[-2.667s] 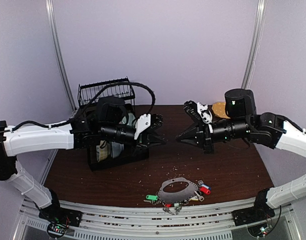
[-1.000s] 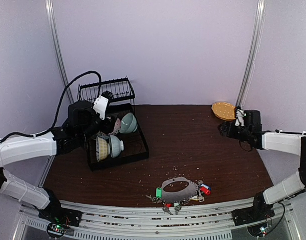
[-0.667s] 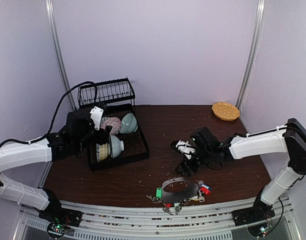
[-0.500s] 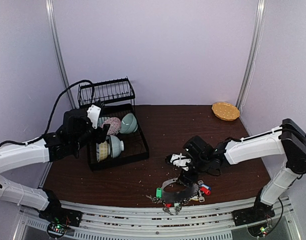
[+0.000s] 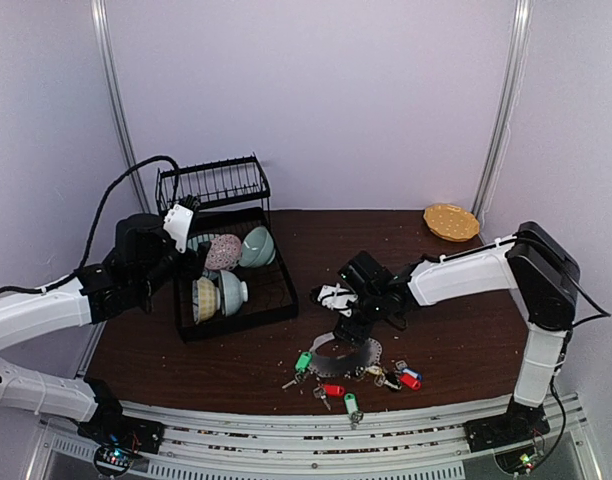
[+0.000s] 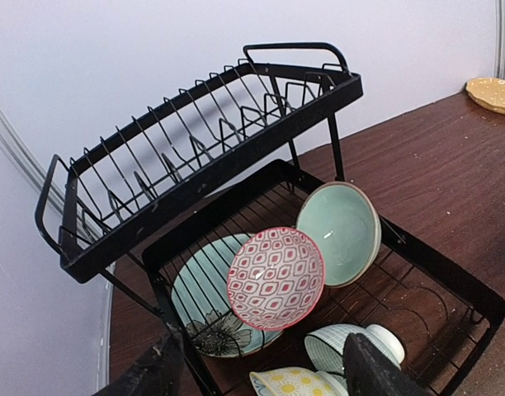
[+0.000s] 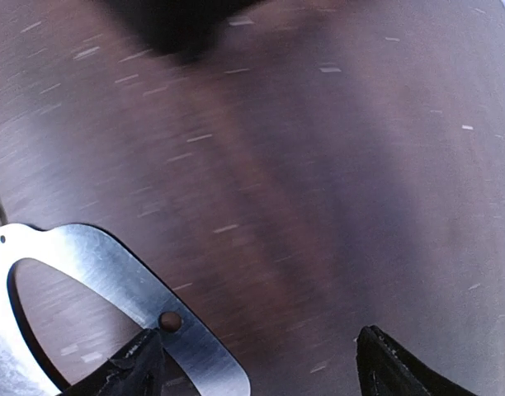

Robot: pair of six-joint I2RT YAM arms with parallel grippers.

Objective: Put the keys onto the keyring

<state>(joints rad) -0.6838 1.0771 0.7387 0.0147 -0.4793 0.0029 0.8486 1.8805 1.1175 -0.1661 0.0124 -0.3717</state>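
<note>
Your left arm [image 5: 46,302] was held out toward the rack [image 5: 231,285] at the left of the surface [image 5: 466,335]. The left jaws were released, spread apart with nothing between them. Past the two dark fingertips [image 6: 158,371], the wrist view showed the rack's wires and the bowls [image 6: 276,276]. The keyring [image 5: 364,357] lay well apart from these jaws, off to their right.

In the middle, your right arm [image 5: 466,272] was extended across from the right side. The right jaws hung low just behind the keyring's far edge. They too were released, wide apart and gripping nothing. The blurred wrist view showed the ring's flat silver band at the lower left. One fingertip [image 7: 129,367] sat at that band beside a small hole, though I could not tell whether it touched. The other fingertip was over bare wood, clear of the ring.

The keyring lay flat near the front edge of the surface. You had the keys [image 5: 333,389] scattered around its near side. One green tag [image 5: 303,361] lay at its left, and a red tag and a second green tag [image 5: 352,404] lay in front. Another red tag [image 5: 411,381] lay at its right. Whether any key was threaded on the ring could not be told.
</note>
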